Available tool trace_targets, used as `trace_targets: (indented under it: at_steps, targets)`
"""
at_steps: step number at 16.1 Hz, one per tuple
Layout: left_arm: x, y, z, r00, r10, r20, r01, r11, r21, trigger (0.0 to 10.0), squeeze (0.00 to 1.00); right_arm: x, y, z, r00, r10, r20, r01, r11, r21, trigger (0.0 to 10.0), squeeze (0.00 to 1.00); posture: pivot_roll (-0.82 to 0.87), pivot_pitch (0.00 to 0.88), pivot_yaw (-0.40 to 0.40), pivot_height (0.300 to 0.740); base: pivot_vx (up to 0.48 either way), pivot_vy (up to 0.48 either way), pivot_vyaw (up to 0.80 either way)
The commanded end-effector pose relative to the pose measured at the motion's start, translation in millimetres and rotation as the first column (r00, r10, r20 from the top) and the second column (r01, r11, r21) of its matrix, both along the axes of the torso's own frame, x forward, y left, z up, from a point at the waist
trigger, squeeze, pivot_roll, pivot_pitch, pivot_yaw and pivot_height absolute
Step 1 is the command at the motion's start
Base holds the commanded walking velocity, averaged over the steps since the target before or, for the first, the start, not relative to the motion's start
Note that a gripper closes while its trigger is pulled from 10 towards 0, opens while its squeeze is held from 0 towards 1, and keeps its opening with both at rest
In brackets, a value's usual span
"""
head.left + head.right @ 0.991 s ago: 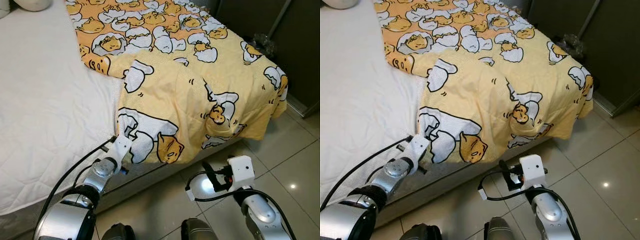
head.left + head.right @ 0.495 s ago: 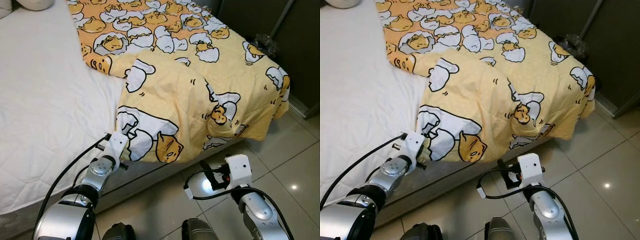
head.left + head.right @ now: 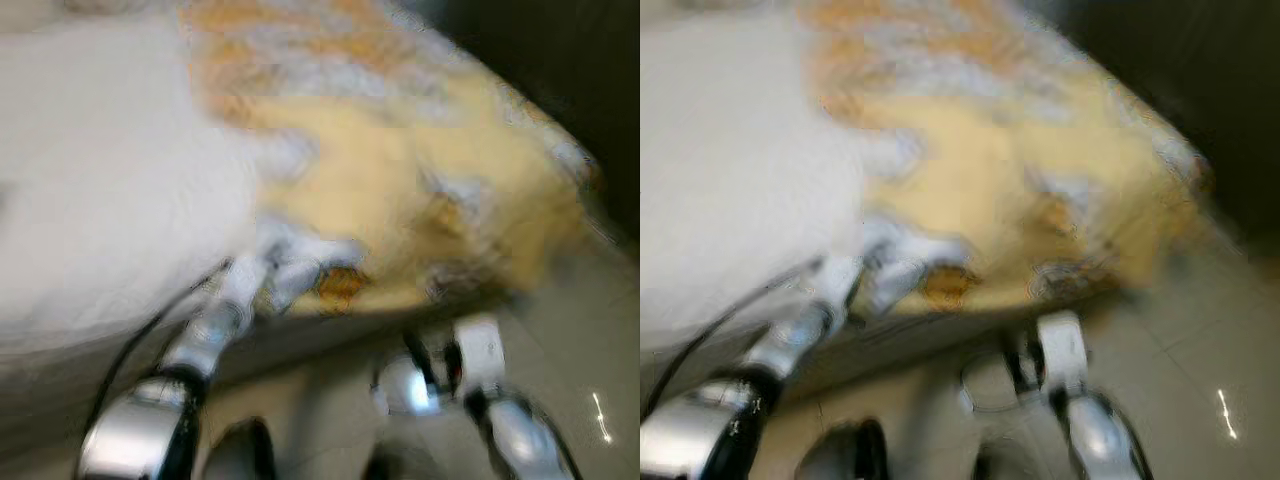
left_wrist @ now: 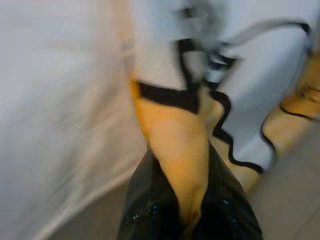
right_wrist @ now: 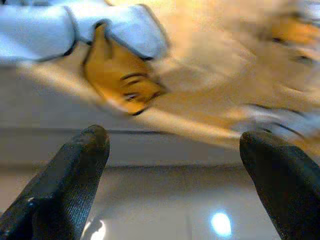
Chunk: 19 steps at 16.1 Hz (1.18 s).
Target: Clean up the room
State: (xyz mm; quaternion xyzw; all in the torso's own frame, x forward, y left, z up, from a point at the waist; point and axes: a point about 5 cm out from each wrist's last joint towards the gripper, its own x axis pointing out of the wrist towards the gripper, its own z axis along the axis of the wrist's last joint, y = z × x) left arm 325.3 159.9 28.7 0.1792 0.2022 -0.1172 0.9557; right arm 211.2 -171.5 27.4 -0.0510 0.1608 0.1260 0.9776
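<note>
blanket (image 3: pixel 400 190): yellow-orange, white-and-black cartoon print, likely eggs (blurred) | bed (image 3: pixel 100 200): white | floor (image 3: pixel 590 350): pale glossy tile

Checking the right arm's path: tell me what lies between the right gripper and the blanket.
Nothing: the right wrist view shows only bare floor and the bed's side between the open right gripper and the hanging blanket.

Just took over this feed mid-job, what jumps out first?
The yellow cartoon-print blanket draped over the corner of the white bed dominates, though the head views are blurred. The left hand is shut on the blanket's hanging edge. The right hand is open, low over the tiled floor beside the bed.
</note>
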Motion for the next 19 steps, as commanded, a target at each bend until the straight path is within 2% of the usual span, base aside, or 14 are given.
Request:
trace_targets:
  at_steps: [1,3,6,8,9,11,12,13,15,16,17,18,19]
  targets:
    - [-14.5,9.8,-17,0.997,0.020,-0.080,-0.017,0.999,0.031,10.0,0.00,5.9,-0.8,7,0.999,-0.005,0.034,0.005,1.000,-0.006,10.0,0.00,-0.29,0.085,0.014,0.714,0.000,0.000,0.00]
    - [-30.5,-7.2,-35,0.986,-0.074,-0.147,0.085,0.994,0.071,10.0,0.00,5.9,0.0,7,0.999,0.001,0.032,-0.001,1.000,-0.006,10.0,0.00,-0.29,0.089,0.015,0.714,0.000,0.000,0.00]
    - [-42.7,-20.3,-46,0.974,-0.127,-0.189,0.142,0.988,0.067,10.0,0.00,5.1,0.2,7,1.000,0.001,0.030,-0.001,1.000,-0.006,10.0,0.00,-0.29,0.091,0.014,0.714,0.000,0.000,0.00]
    - [-64.4,-48.8,-63,0.936,-0.233,-0.264,0.250,0.968,0.031,10.0,0.00,4.3,1.5,6,1.000,0.010,0.023,-0.009,1.000,-0.005,10.0,0.00,-0.30,0.095,0.014,0.714,0.000,0.000,0.00]
    - [-70.7,-57.6,-67,0.921,-0.267,-0.284,0.283,0.959,0.014,10.0,0.00,4.2,1.6,6,1.000,0.012,0.022,-0.012,1.000,-0.005,10.0,0.00,-0.30,0.096,0.014,0.714,0.000,0.000,0.00]
    - [-95.4,-85.0,-81,0.856,-0.360,-0.370,0.353,0.931,-0.089,10.0,0.00,3.6,0.5,5,1.000,0.014,0.020,-0.014,1.000,-0.007,10.0,0.00,-0.31,0.097,0.014,0.714,0.000,0.000,0.00]
    - [-108.6,-93.4,-87,0.823,-0.390,-0.413,0.373,0.920,-0.125,10.0,0.00,2.5,-1.5,5,1.000,0.014,0.017,-0.014,1.000,-0.010,10.0,0.00,-0.31,0.097,0.013,0.714,0.000,0.000,0.00]
    - [-115.3,-96.5,-91,0.812,-0.393,-0.431,0.375,0.918,-0.130,10.0,0.00,1.4,-2.8,5,1.000,0.015,0.014,-0.014,1.000,-0.013,10.0,0.00,-0.31,0.098,0.011,0.714,0.000,0.000,0.00]
    - [-118.1,-97.7,-93,0.808,-0.396,-0.436,0.393,0.914,-0.100,10.0,0.00,0.5,-3.3,4,1.000,0.019,0.007,-0.018,1.000,-0.015,10.0,0.00,-0.31,0.102,0.004,0.714,0.000,0.000,0.00]
    - [-121.2,-96.6,-95,0.790,-0.412,-0.454,0.430,0.900,-0.070,10.0,0.00,0.3,-2.3,3,1.000,0.027,0.002,-0.027,1.000,-0.016,10.0,0.00,-0.30,0.102,0.002,0.714,0.000,0.000,0.00]
    - [-128.9,-91.9,-100,0.756,-0.429,-0.495,0.480,0.877,-0.026,10.0,0.00,0.2,-1.1,3,0.999,0.035,0.000,-0.035,0.999,-0.016,10.0,0.00,-0.30,0.102,0.002,0.714,0.000,0.000,0.00]
    - [-138.6,-87.6,-107,0.727,-0.424,-0.540,0.493,0.870,-0.019,10.0,0.00,0.1,-0.8,3,0.999,0.040,-0.002,-0.040,0.999,-0.017,10.0,0.00,-0.30,0.102,0.002,0.714,0.000,0.000,0.00]
    - [-143.8,-86.9,-109,0.714,-0.415,-0.564,0.481,0.876,-0.036,10.0,0.00,0.1,-0.8,3,0.999,0.041,-0.003,-0.041,0.999,-0.017,10.0,0.00,-0.30,0.102,0.002,0.714,0.000,0.000,0.00]
